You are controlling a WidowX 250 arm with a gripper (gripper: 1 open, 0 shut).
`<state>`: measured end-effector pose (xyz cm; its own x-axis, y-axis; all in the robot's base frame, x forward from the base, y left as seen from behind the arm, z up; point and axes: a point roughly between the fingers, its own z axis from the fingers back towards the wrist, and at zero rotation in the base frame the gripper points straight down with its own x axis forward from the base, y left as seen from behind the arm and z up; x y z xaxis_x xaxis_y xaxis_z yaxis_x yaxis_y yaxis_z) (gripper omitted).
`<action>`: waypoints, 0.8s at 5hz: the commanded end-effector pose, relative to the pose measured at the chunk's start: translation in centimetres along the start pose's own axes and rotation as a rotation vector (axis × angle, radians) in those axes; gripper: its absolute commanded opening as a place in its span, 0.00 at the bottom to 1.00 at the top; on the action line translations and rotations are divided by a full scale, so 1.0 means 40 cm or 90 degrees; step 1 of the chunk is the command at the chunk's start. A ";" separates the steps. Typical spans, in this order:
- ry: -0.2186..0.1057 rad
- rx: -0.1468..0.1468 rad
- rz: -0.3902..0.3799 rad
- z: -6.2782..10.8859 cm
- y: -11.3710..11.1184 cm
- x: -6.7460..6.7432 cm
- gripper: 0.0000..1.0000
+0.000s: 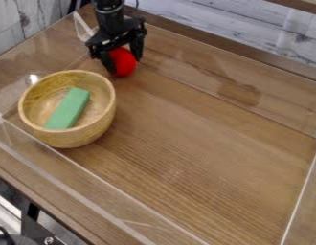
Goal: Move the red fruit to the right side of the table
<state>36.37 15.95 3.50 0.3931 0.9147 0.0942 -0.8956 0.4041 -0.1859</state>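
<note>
The red fruit [123,62] is a small red ball on the brown wood-grain table [212,144], at the far left near the back wall. My black gripper [117,50] points down over it, open, with one finger on either side of the fruit's upper part. The fingers hide the top of the fruit. Whether they touch it cannot be told.
A wooden bowl [33,122] holding a green block [69,107] stands at the left, in front of the fruit. Clear acrylic walls [307,191] edge the tabletop on all sides.
</note>
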 end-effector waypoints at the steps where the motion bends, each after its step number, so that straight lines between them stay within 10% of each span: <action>1: -0.025 -0.020 -0.011 0.038 -0.027 0.005 0.00; 3: -0.029 -0.095 -0.078 0.155 -0.098 -0.090 0.00; 4: -0.014 -0.122 -0.144 0.188 -0.145 -0.191 0.00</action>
<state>36.70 6.21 8.99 0.5872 0.7994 0.1272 -0.7446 0.5950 -0.3025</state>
